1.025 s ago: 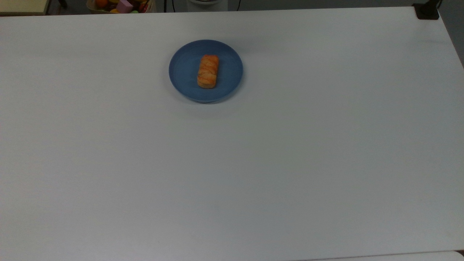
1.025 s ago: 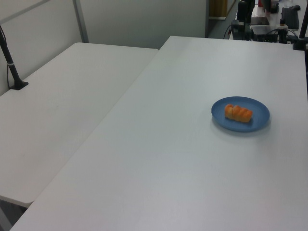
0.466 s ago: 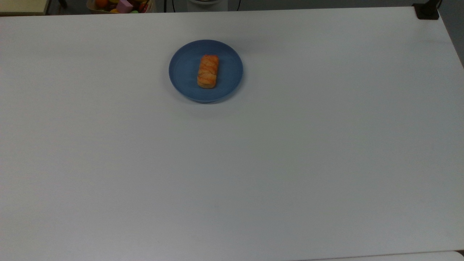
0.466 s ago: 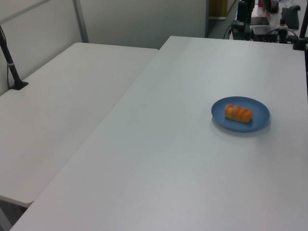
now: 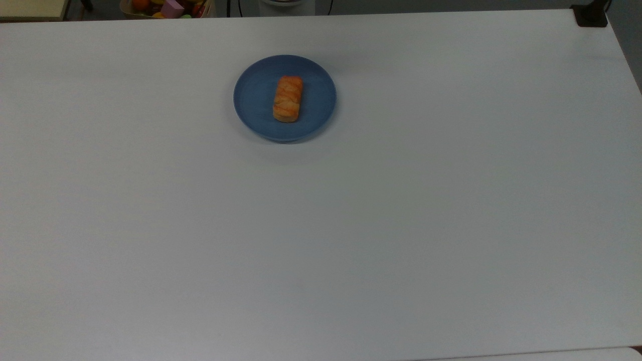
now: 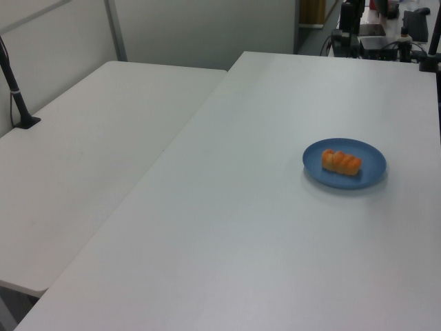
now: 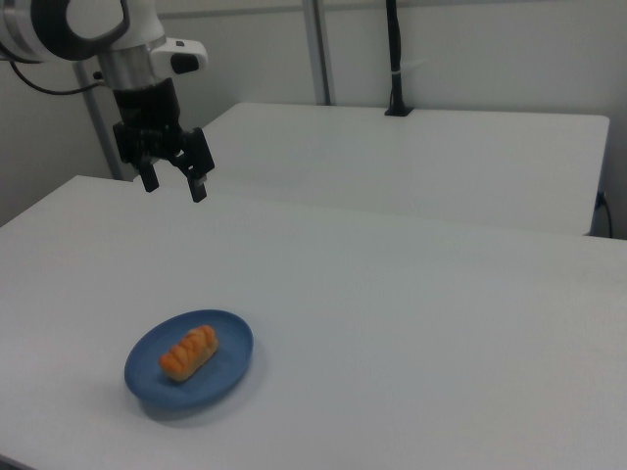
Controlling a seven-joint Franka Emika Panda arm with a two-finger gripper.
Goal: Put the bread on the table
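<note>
Right view, item one: bread lying on the blue plate on the counter, long axis slanting, well below and slightly right of my hand, which hangs fingers spread wide, empty.

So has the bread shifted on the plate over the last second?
No. In the top view the bread lies at the same spot and angle, centred on the blue plate, which sits unchanged on the table.

The table looks smooth and matt white; the blue plate has a dull, plastic-like sheen; the bread shows a glazed, ridged crust; the gripper looks matt black.
</note>
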